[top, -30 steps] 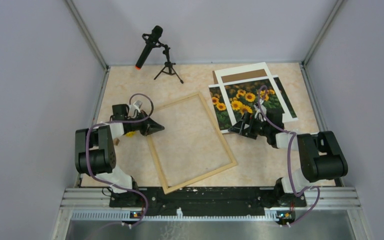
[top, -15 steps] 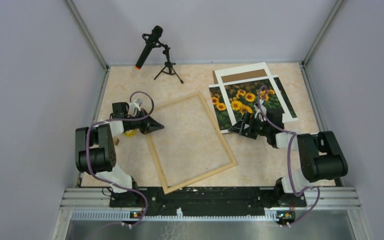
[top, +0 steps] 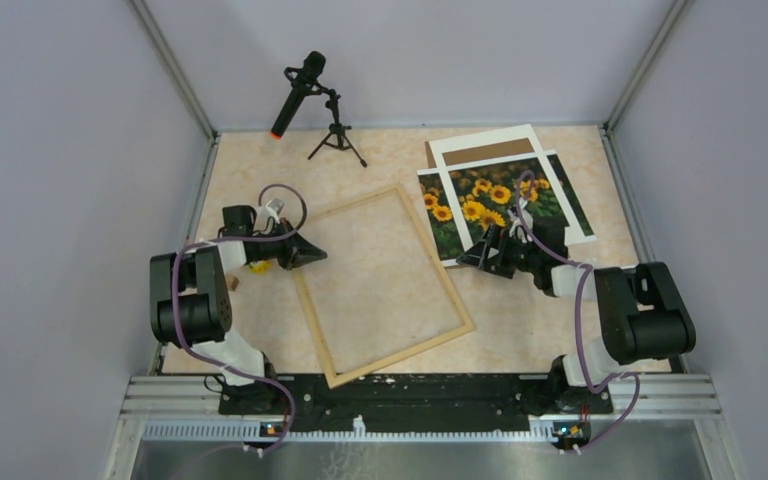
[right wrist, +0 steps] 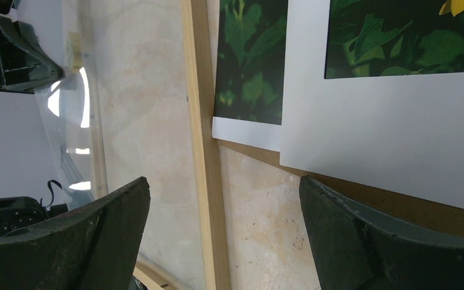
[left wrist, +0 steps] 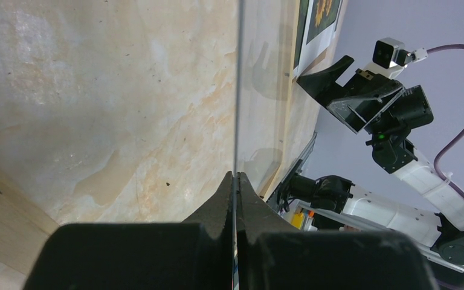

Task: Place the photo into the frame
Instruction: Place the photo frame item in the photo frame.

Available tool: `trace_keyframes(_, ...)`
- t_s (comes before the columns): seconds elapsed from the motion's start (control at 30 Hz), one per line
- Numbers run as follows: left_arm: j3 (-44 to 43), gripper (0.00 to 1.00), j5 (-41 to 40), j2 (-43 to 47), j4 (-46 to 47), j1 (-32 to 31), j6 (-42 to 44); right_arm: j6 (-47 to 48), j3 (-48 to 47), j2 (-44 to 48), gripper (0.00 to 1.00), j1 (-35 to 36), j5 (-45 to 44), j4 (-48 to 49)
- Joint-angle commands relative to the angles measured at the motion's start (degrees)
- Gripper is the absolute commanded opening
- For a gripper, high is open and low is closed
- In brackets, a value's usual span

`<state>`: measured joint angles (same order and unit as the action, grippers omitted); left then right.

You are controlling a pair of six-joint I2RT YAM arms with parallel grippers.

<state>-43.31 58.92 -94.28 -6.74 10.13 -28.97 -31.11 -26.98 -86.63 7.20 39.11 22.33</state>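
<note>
One frame (top: pixel 400 352), one photo (top: pixel 475 200) — left gripper (left wrist: pixel 235 176) pinches what seems a clear pane (right wrist: pixel 75 151); right gripper (right wrist: pixel 222 181) gapes wide.

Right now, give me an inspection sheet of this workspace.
Surface: beige marbled table.
Job's things: frame flat mid-table, nothing in it; photo far right, under white mat, over brown backing board.
Clutter: microphone on tripod, at the back, left of centre.
Grippers: left gripper shut on clear pane, held on edge; right gripper open, by the photo's near corner.
Cables: purple cables loop over both wrists.
Surroundings: grey walls.
</note>
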Motion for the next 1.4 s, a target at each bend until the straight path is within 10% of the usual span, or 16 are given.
trace_keyframes(0.0,-1.84,0.0,1.79,0.06,0.62,0.68,1.5,1.62,1.23,-1.1,0.92,-0.6,-1.59,-0.81)
trace_keyframes(1.37,-0.9,0.0,5.05,1.17,4.64,0.04,0.49,1.25,1.24,-2.09,0.92,-0.41,-0.8,-0.01)
